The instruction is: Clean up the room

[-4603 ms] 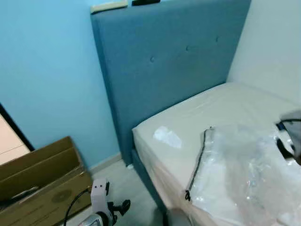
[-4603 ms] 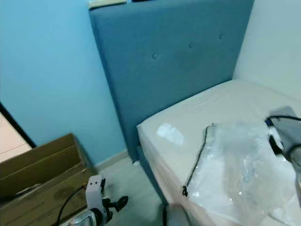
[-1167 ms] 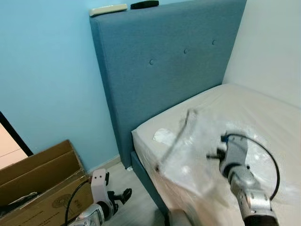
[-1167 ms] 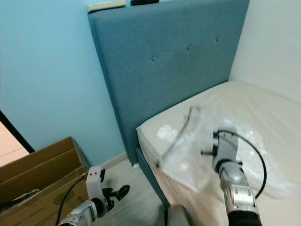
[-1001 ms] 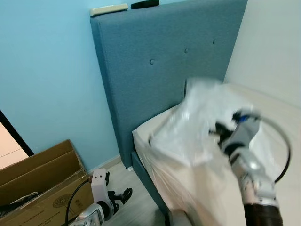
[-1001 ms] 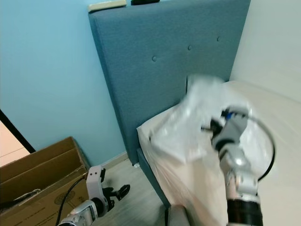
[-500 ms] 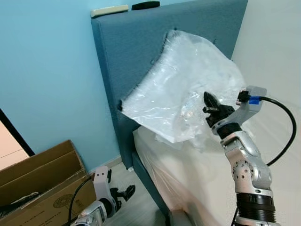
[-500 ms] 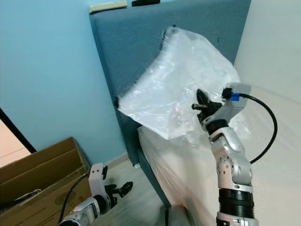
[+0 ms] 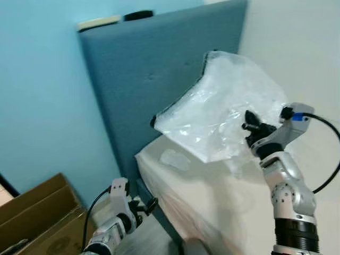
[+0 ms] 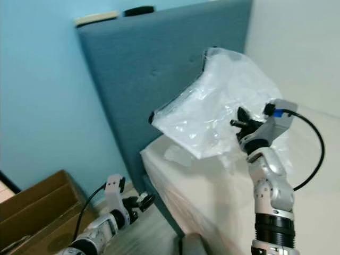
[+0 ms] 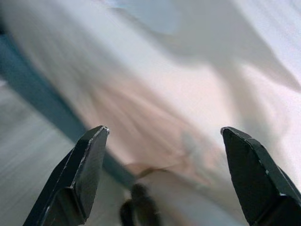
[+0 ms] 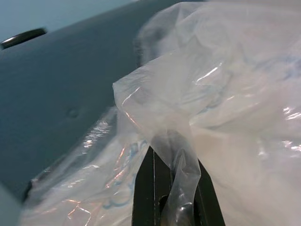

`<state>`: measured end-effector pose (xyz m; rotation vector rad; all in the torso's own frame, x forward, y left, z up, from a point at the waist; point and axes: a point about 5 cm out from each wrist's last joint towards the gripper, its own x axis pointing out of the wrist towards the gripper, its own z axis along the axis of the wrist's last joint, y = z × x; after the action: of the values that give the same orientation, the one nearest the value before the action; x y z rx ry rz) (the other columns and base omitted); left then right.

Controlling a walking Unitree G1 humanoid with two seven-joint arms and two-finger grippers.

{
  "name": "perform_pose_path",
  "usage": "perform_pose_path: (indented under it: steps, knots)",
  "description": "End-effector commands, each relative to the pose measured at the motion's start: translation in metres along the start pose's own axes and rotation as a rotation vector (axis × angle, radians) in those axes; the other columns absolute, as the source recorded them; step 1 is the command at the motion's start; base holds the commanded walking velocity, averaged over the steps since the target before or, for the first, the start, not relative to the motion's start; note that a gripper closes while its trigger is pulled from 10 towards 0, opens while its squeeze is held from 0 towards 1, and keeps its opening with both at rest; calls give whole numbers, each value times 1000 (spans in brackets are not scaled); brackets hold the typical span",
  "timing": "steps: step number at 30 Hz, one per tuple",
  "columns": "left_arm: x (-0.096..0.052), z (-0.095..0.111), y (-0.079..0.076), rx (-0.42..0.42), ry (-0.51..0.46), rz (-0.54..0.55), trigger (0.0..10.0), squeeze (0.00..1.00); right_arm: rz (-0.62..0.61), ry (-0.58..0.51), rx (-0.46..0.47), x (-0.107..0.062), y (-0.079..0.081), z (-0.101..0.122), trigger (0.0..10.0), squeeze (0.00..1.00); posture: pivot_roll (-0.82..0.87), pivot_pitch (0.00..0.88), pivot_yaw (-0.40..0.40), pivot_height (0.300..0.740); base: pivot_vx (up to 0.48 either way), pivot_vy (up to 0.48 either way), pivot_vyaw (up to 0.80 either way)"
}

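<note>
A large clear plastic bag with a dark zipper edge hangs in the air above the bed, in front of the blue headboard. My right gripper is raised over the mattress and shut on a bunched corner of the plastic bag. My left gripper is low beside the bed's near corner, fingers spread open with nothing between them. A small crumpled white scrap lies on the mattress near the headboard.
An open cardboard box stands on the floor at the lower left by the blue wall. A pale remote and a black one rest on top of the headboard. A white wall runs along the bed's far side.
My right gripper has lifted the plastic bag off the mattress and holds it up in the air. The camera has swung, shifting the headboard and box leftward. My left gripper has come nearer the bed.
</note>
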<state>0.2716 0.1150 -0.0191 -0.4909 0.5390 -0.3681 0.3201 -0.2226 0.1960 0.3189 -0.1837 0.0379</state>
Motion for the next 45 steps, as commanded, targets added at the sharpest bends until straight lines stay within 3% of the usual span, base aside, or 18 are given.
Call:
perform_pose_path:
  steps: [1, 24, 45]
  knots:
    - [-2, 0, 3, 0, -5, 6, 10000, 0, 11, 24, -6, 0, 3, -6, 10000, 0, -191, 0, 49, 584, 0, 0, 0]
    - [-4, 0, 5, -5, -13, 14, 10000, 0, 3, 48, -13, -2, 0, -12, 10000, 0, -189, 0, 53, 664, 0, 0, 0]
    - [-6, -4, 9, -7, -6, 58, 10000, 0, -85, 139, -33, -9, -18, -40, 10000, 0, -187, 0, 42, 728, 0, 0, 0]
